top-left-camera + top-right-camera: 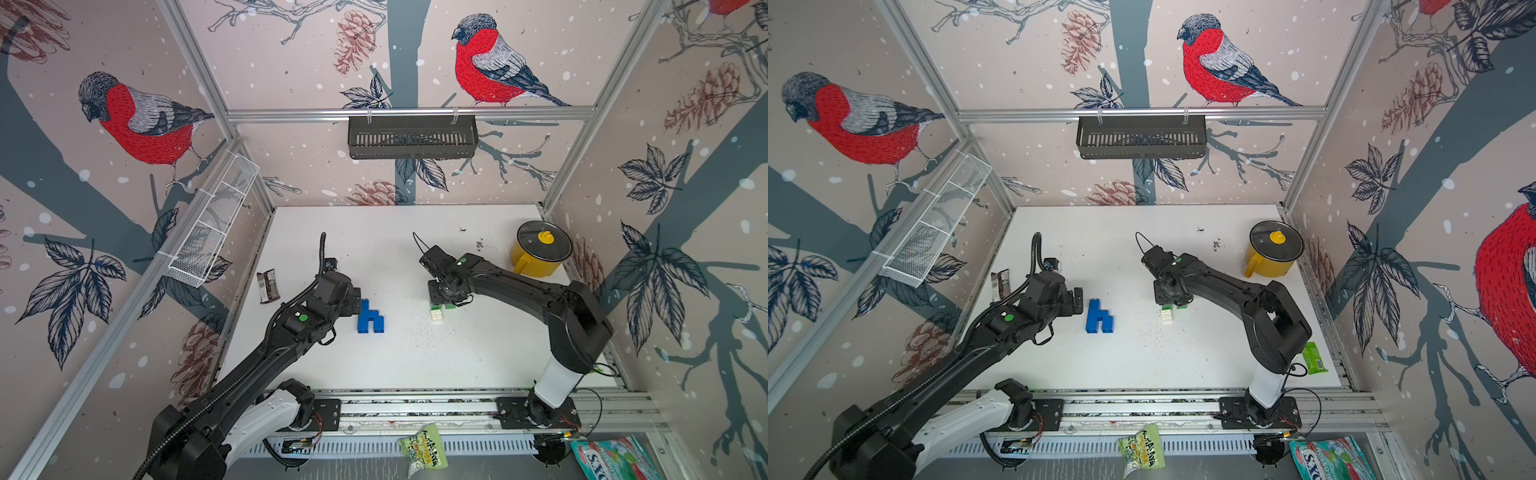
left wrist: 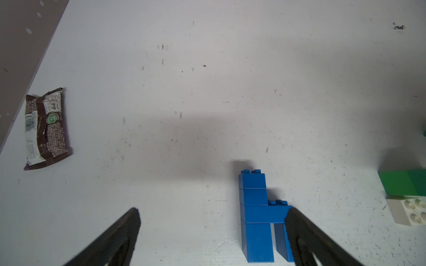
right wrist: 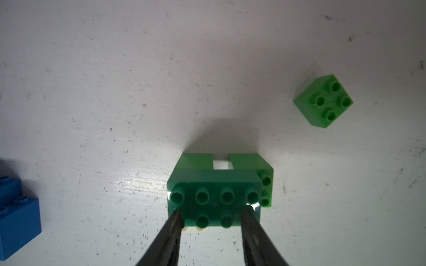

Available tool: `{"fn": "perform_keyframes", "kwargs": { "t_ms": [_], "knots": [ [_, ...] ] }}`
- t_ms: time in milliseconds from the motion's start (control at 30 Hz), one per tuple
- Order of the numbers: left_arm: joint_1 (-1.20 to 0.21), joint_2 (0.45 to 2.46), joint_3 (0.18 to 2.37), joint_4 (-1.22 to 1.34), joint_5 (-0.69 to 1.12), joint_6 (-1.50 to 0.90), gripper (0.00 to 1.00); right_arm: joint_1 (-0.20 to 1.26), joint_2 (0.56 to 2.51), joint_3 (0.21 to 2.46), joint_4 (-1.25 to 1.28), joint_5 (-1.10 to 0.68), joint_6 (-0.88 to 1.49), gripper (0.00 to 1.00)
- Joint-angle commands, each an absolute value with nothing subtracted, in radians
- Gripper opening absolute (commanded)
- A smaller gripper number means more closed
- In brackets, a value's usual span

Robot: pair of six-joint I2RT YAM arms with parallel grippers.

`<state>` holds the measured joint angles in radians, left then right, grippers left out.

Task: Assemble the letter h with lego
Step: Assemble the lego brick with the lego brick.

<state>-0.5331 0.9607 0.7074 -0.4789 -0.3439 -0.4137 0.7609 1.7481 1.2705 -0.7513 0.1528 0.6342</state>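
Lego h [image 1: 370,318], blue, lies complete just beside one finger of my wide-open left gripper [image 2: 213,211]; a careless sweep can knock it. On the long green brick [image 3: 214,184] my right gripper [image 3: 213,214] stands narrowed, whether clamping I cannot tell; I fear the stack tips.

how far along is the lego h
Done: a blue h lies built, left gripper open beside it. In hand: right gripper at a long green brick bridging two green bricks. Left: a green cube sits loose; the green build looks unfinished.
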Motion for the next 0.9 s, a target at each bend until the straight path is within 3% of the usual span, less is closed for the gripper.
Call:
{"fn": "perform_keyframes", "kwargs": {
  "t_ms": [0,167,300,567,633,867],
  "knots": [
    [-0.534,0.96,0.712,-0.469,-0.355,-0.414,0.98,0.767,1.758,1.277,-0.784,0.147,0.656,0.44],
    [-0.534,0.96,0.712,-0.469,-0.355,-0.414,0.98,0.781,1.748,1.314,-0.799,0.158,0.673,0.47],
    [-0.535,0.96,0.713,-0.47,-0.354,-0.414,0.98,0.785,1.73,1.347,-0.809,0.158,0.683,0.55],
    [-0.535,0.942,0.721,-0.477,-0.37,-0.414,0.98,0.737,1.684,1.373,-0.819,0.189,0.67,0.87],
    [-0.535,0.929,0.722,-0.474,-0.374,-0.412,0.98,0.711,1.665,1.36,-0.804,0.19,0.66,1.0],
    [-0.531,0.874,0.717,-0.467,-0.423,-0.428,0.98,0.603,1.613,1.292,-0.721,0.164,0.624,1.0]
  ]
}}
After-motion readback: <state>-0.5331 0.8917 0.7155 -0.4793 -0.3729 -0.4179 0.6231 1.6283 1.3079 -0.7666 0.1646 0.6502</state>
